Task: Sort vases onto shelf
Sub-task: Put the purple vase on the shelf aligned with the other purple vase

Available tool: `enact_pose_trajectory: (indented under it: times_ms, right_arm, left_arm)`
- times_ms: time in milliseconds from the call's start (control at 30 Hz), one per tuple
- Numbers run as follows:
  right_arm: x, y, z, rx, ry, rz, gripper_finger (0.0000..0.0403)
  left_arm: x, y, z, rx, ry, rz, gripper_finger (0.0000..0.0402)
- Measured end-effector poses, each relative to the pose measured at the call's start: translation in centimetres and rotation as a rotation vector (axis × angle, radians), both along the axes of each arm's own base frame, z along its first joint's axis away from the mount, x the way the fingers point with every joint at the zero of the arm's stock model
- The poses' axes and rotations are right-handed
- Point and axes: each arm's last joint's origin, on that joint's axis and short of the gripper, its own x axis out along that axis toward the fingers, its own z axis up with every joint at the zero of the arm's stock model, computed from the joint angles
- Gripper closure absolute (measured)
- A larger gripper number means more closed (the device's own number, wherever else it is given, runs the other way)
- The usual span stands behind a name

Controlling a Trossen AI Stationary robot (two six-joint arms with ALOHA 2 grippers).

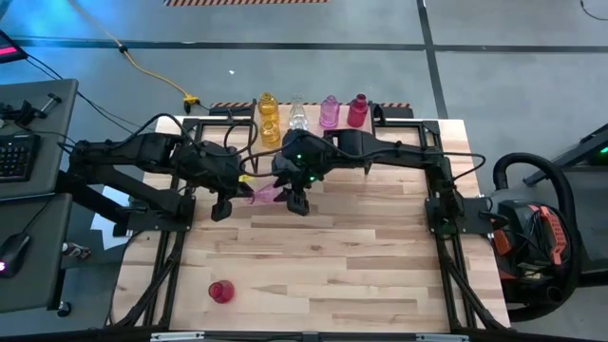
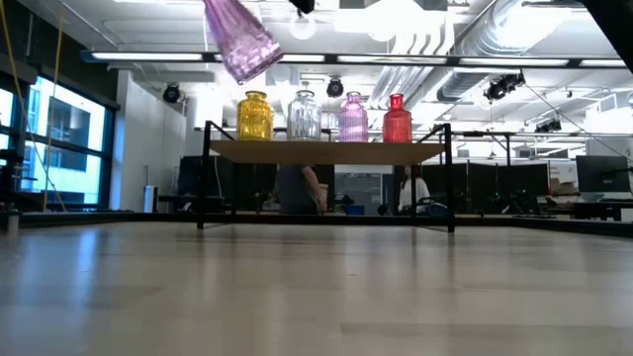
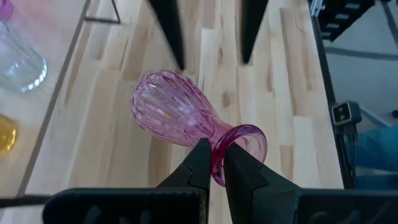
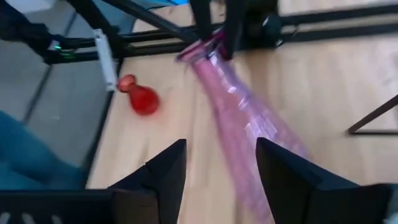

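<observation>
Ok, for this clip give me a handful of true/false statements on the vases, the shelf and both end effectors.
1. The left end effector grips the pink vase by its neck rim. True.
2. The right end effector is shut on that vase. False: its fingers are open, the vase between them.
3. A red vase lies on the table. True.
4. The shelf is bare. False: yellow, clear, pink and red vases stand on it.
5. The held vase rests on the table. False: it hangs in the air.

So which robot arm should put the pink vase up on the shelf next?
Probably the right. The left gripper is still pinching the pink vase by the neck, lifted off the table. The right gripper is open, right beside the vase, holding nothing. The shelf is close by.
</observation>
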Motion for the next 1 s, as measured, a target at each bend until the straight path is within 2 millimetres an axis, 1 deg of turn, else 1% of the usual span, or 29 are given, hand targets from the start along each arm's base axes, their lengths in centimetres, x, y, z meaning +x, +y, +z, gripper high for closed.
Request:
enact_pose_trajectory:
  times_ms: [233,367,500,633,833,933,1000]
  right_arm:
    - [0.3,0.3,0.2,-0.203,-0.060,-0.005,0.0207]
    - [0.5,0.4,0.4,-0.202,-0.099,0.037,0.0199]
    - [0.8,0.6,0.5,-0.197,-0.134,0.047,0.0198]
    - [1.1,0.8,0.1,-0.167,-0.127,0.076,0.0198]
    - [1.4,1.0,-0.3,-0.162,-0.121,0.077,0.0199]
    - [1.4,1.0,-0.3,-0.155,-0.116,0.069,0.0207]
    - [1.4,0.9,-0.3,-0.140,-0.113,0.056,0.0221]
  left_arm:
    - [0.3,0.0,0.3,-0.002,-0.046,-0.003,0.0390]
    - [0.4,0.0,0.4,-0.003,-0.057,-0.003,0.0390]
    - [0.7,-0.1,0.8,-0.007,-0.108,-0.003,0.0390]
    - [0.9,-0.1,1.0,-0.005,-0.143,0.003,0.0390]
    - [1.0,0.2,1.1,-0.006,-0.149,0.017,0.0390]
    - [1.2,0.4,1.0,-0.008,-0.147,0.021,0.0390]
    - [1.3,0.4,0.9,-0.004,-0.143,0.016,0.0390]
